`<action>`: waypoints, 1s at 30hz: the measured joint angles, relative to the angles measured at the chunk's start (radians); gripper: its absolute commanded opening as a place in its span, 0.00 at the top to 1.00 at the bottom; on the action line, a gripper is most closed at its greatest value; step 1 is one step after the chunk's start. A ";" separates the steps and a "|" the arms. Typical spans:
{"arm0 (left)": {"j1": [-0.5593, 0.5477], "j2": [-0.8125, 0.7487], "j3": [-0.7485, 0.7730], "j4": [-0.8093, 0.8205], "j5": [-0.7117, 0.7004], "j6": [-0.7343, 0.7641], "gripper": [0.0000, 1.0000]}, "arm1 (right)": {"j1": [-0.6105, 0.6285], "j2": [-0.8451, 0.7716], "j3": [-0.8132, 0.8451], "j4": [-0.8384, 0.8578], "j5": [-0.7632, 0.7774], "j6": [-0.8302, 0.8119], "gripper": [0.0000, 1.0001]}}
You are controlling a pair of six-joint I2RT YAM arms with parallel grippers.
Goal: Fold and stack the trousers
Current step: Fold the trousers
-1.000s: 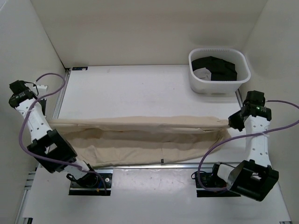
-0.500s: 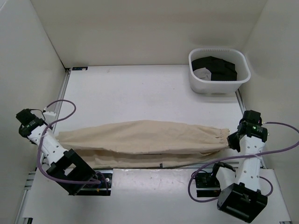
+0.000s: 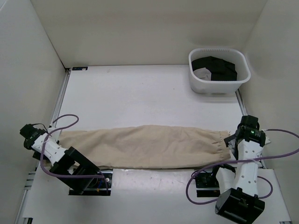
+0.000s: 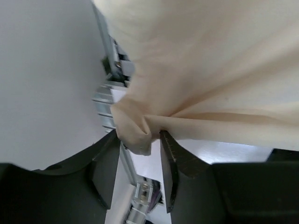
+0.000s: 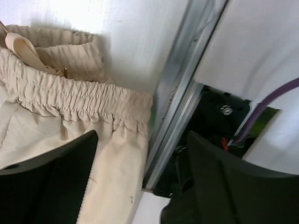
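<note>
The beige trousers (image 3: 145, 147) lie flat along the near part of the table, folded lengthwise, legs to the left and the gathered waistband (image 5: 70, 107) to the right. My left gripper (image 3: 49, 138) is at the leg end. In the left wrist view its jaws (image 4: 138, 140) stand apart, with a bunched corner of the trousers (image 4: 210, 70) loose between the tips. My right gripper (image 3: 232, 140) is at the waistband end. Its jaws (image 5: 142, 140) are wide open above the cloth and grip nothing.
A white basket (image 3: 219, 87) with dark clothes (image 3: 217, 67) stands at the back right. The table (image 3: 140, 93) is walled on three sides. A metal rail (image 5: 182, 93) runs along the table's right edge, beside the waistband.
Both arms came down toward the near edge, laying the stretched upper layer over the lower one. Both grippers, shut on the cloth before, have opened.
</note>
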 measured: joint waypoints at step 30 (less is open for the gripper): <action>-0.173 0.283 0.301 -0.140 0.066 -0.159 0.40 | 0.441 0.150 -0.066 0.311 -0.179 -0.019 0.82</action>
